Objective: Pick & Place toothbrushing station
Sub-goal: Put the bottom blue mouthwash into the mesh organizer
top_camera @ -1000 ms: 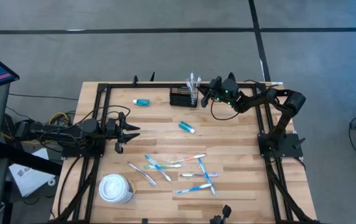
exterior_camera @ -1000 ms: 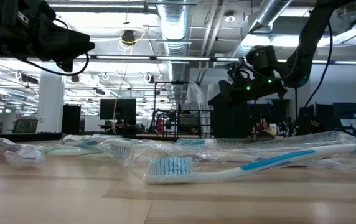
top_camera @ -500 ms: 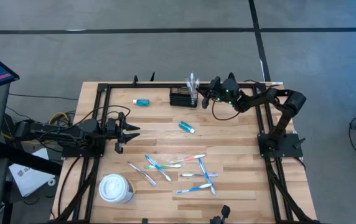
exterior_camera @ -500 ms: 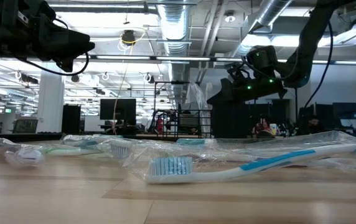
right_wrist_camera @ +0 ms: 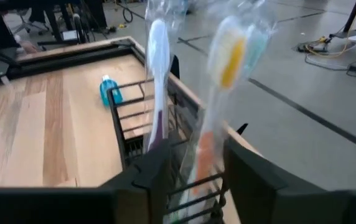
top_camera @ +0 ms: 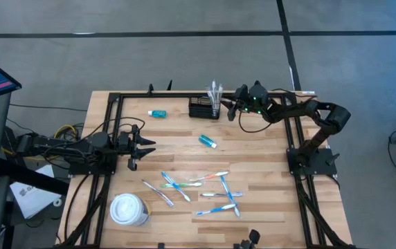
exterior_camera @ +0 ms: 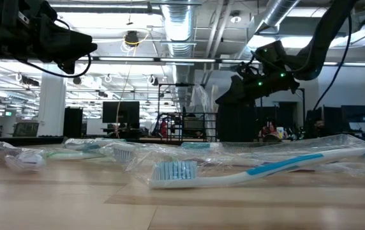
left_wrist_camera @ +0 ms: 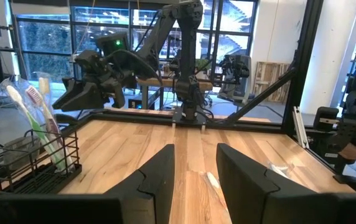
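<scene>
Backing off cleanly matters now: your right gripper (top_camera: 231,109) has its jaws parted and empty, the wire-mesh organiser (top_camera: 203,108) just ahead holding upright toothbrushes (right_wrist_camera: 158,68). Withdraw straight, avoiding wrappers. Left gripper (top_camera: 145,144), jaws apart, waits well away.

A white lidded cup (top_camera: 129,209) is seen near the table's (top_camera: 253,155) front left; two small blue tubes (top_camera: 157,113) (top_camera: 208,142) are scattered farther back.

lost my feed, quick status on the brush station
Right pincer open beside organiser, empty. Left pincer idle at left edge, empty. Several wrapped brushes upright in organiser. Loose brushes on table, nothing in the way.
</scene>
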